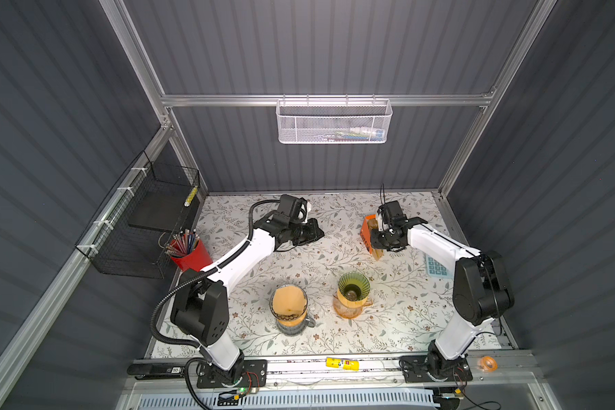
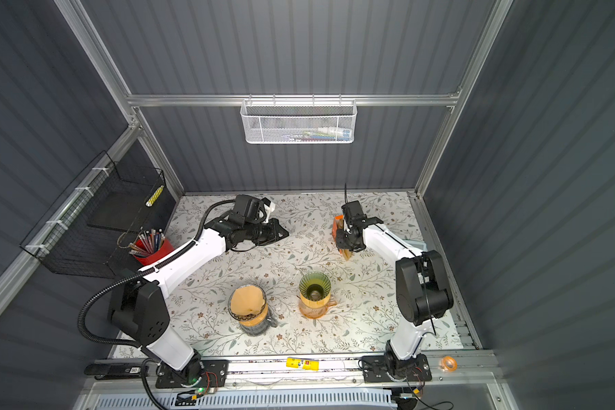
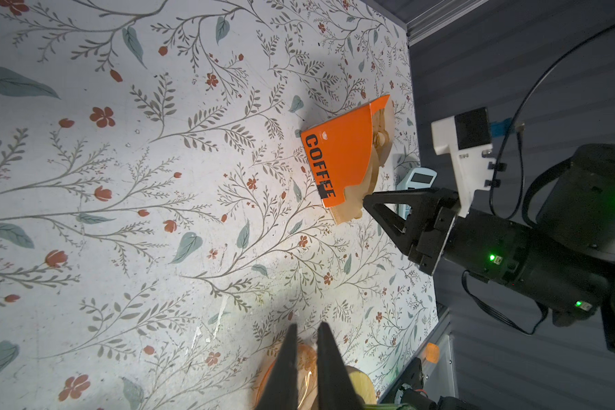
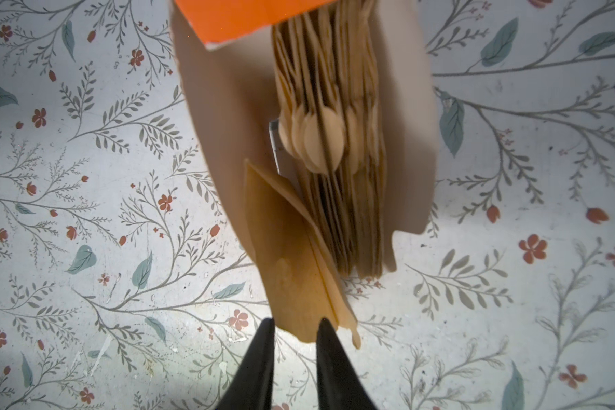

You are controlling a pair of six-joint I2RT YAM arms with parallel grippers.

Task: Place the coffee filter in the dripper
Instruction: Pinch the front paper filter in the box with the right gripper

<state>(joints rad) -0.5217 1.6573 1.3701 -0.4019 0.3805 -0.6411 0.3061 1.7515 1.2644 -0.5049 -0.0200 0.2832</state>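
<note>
The right gripper (image 4: 296, 322) is hanging point-down at the open end of the orange filter box (image 1: 367, 230). The box, lettered COFFEE on its side, is lying near the far edge of the worktop (image 1: 387, 319), toward the far right corner. One brown coffee filter (image 4: 292, 262) is sticking out of the box ahead of the filter stack (image 4: 334, 142), and its free edge is lying between the two black fingertips (image 4: 263, 340). The claw is standing narrowly apart around that edge, and it is not possible to tell whether the pads are touching the paper. The left gripper (image 1: 316, 233) is hovering on its side over the far middle of the worktop, well apart from the box, with its claw drawn together on nothing. Toward the front edge, right of the middle, the green dripper (image 1: 353, 288) is sitting on an orange glass carafe (image 1: 348, 311) with its ribbed inside showing. Near it on the left, a glass jug (image 1: 293, 328) is carrying another dripper with a seated filter (image 1: 288, 300) inside. A red pencil cup (image 1: 191, 255) is standing at the left edge, a pale blue calculator (image 1: 437, 267) is lying at the right edge, and a yellow tube (image 1: 342, 363) is lying on the front rail.
</note>
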